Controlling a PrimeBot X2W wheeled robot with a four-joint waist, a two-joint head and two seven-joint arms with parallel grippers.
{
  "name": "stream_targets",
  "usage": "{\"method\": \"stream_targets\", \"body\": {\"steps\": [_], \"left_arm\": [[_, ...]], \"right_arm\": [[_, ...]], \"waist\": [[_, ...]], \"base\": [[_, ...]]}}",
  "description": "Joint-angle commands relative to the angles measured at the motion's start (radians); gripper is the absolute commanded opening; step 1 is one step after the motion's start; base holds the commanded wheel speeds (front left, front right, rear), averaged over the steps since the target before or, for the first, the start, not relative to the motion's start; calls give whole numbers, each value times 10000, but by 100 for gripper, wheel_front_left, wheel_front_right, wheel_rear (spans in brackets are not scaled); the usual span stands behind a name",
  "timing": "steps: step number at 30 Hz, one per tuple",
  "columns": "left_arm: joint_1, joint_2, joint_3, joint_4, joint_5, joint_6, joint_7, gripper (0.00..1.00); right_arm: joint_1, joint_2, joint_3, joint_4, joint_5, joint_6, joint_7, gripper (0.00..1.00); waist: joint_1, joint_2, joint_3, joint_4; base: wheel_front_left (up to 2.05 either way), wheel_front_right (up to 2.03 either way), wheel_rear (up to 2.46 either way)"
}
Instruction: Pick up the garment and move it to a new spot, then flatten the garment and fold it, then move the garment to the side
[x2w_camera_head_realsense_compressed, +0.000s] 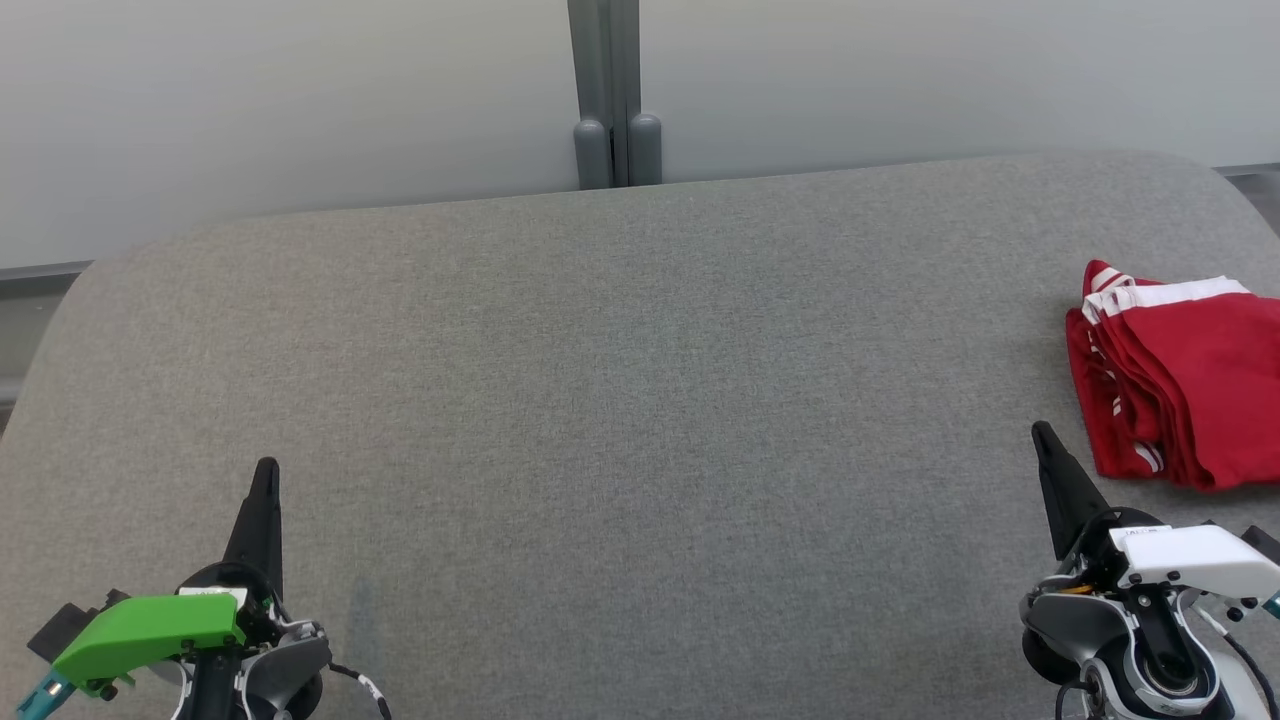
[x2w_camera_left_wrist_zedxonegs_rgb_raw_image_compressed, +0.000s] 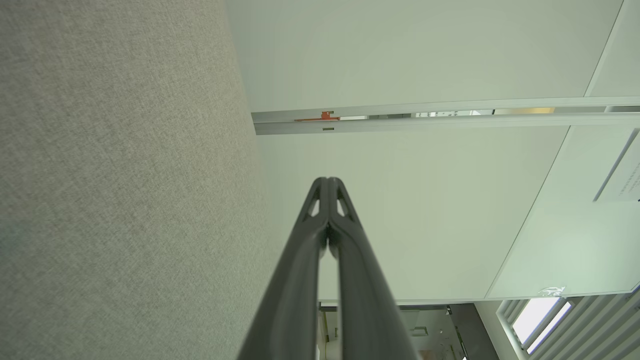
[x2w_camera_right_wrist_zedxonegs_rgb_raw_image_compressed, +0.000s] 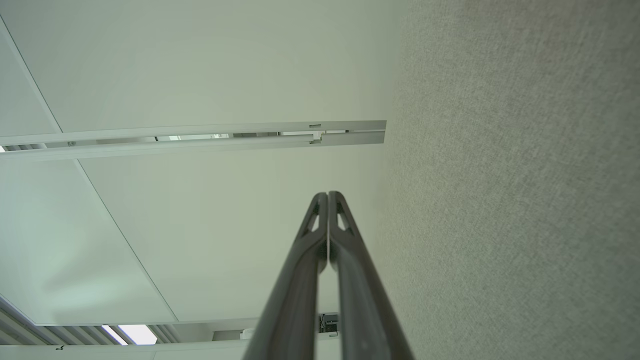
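Note:
The garment (x2w_camera_head_realsense_compressed: 1175, 375) is red with white stripes and a white band. It lies folded in a compact stack at the right edge of the grey fabric table (x2w_camera_head_realsense_compressed: 620, 400), partly cut off by the head view's border. My right gripper (x2w_camera_head_realsense_compressed: 1043, 432) is shut and empty at the lower right, its tip just left of the garment's near corner and apart from it. At the lower left my left gripper (x2w_camera_head_realsense_compressed: 266, 468) is shut and empty too, far from the garment. Both wrist views show closed fingertips, left gripper (x2w_camera_left_wrist_zedxonegs_rgb_raw_image_compressed: 327, 181) and right gripper (x2w_camera_right_wrist_zedxonegs_rgb_raw_image_compressed: 327, 195), pointing along the table toward the wall.
A pale wall panel (x2w_camera_head_realsense_compressed: 300, 100) with a grey vertical post (x2w_camera_head_realsense_compressed: 605, 90) stands behind the table's far edge. The table's rounded corners show at the far left and far right. A wide stretch of grey cloth lies between my two grippers.

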Motion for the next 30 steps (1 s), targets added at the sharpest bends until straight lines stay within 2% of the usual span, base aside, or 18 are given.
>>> {"method": "stream_targets", "body": {"steps": [1,30], "left_arm": [[-106,69,27,-15,-27,-35,32,0],[-106,69,26,-17,-26,-36,31,0]], "right_arm": [[81,-2,-17,-51,66,4,28,0],[81,-2,-15,-51,68,4,26,0]], "waist": [[0,0,0,0],[0,0,0,0]], "base": [[0,0,0],[0,0,0]]}}
